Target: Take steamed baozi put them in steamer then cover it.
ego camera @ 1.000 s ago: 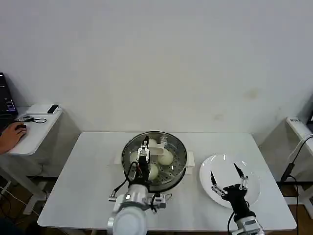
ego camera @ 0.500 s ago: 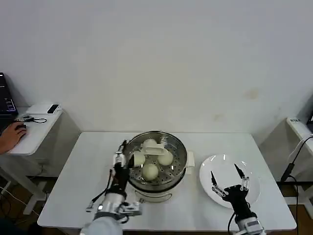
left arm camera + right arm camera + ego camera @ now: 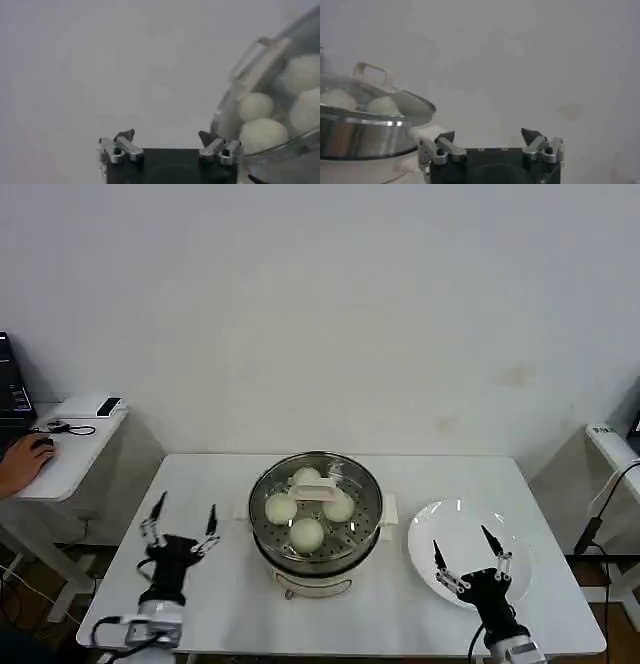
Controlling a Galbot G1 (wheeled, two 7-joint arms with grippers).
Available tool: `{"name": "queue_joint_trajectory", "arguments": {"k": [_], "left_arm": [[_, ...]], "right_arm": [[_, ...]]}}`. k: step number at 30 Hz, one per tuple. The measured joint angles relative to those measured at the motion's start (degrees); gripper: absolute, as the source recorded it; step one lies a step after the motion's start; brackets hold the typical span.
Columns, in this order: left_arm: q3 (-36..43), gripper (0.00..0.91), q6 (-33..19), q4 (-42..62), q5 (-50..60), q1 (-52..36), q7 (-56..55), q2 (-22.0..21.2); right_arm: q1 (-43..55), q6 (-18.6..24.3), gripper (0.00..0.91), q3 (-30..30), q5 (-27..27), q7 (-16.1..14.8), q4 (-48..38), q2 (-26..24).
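Note:
The steamer [image 3: 316,536] stands mid-table with several cream-white baozi [image 3: 306,533] on its perforated tray. The glass cover [image 3: 350,484] rests on the steamer, with its pale handle [image 3: 313,491] in the middle. My left gripper [image 3: 187,504] hangs open and empty over the table, left of the steamer and apart from it. In the left wrist view the left gripper [image 3: 167,135] is open beside the covered steamer [image 3: 235,120] and baozi [image 3: 255,106]. My right gripper [image 3: 459,536] is open and empty above the white plate [image 3: 430,524]. The right wrist view shows that gripper [image 3: 488,134] open, with the steamer [image 3: 365,132] and cover handle [image 3: 370,72] off to one side.
The white table [image 3: 220,584] has bare room on both sides of the steamer. A low side desk [image 3: 70,454] stands beyond the table's left edge, and another surface [image 3: 612,446] sits at the far right. A white wall is behind.
My left gripper has drawn away from above the cover's handle, moving left and toward the table's near side. The cover stays on the steamer. The right gripper has barely moved.

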Motion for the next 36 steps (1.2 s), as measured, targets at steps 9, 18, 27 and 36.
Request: {"name": "queue_joint_trajectory", "arguments": {"k": [9, 18, 27, 36], "left_arm": [[-5.5, 0.907, -6.4, 1.7, -16.6, 4.0, -3.0, -2.0], [-7.3, 0.907, -7.0, 1.7, -22.7, 6.7, -2.9, -2.5], [-6.0, 0.907, -7.3, 3.6, -26.1, 8.4, -0.2, -2.9], [-5.2, 0.907, -8.4, 4.7, -26.0, 10.1, 1.0, -3.8]], "right_arm": [[-0.7, -0.1, 0.907, 1.0, 1.2, -0.2, 0.5, -1.2], [-0.4, -0.5, 0.907, 0.8, 2.5, -0.3, 0.3, -2.6], [-1.8, -2.0, 0.907, 0.3, 7.5, -0.6, 0.0, -4.7], [-3.2, -3.3, 0.907, -0.3, 12.1, -0.7, -0.5, -7.8]]}}
